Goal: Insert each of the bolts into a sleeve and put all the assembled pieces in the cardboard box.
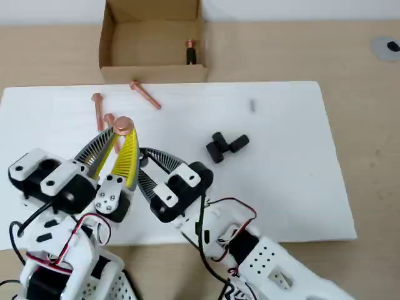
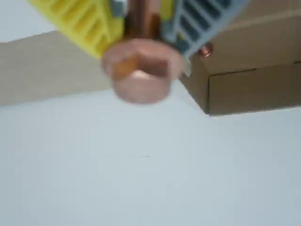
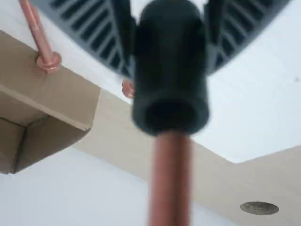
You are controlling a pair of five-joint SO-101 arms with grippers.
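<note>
My left hand [image 1: 120,134] is clenched on a copper bolt [image 1: 124,125]. Its flanged head looms close and blurred in the left wrist view. My right hand [image 3: 169,42] grasps a black sleeve [image 3: 170,70], and a copper shaft meets its open end; I cannot tell how far in it goes. From above, the left hand's yellow finger hides that sleeve. The cardboard box [image 1: 112,44] sits beyond both hands with one assembled piece [image 1: 190,53] inside. Loose bolts [image 1: 145,95] lie between hands and box. Spare sleeves [image 1: 219,149] cluster beside the right hand, their count unclear.
</note>
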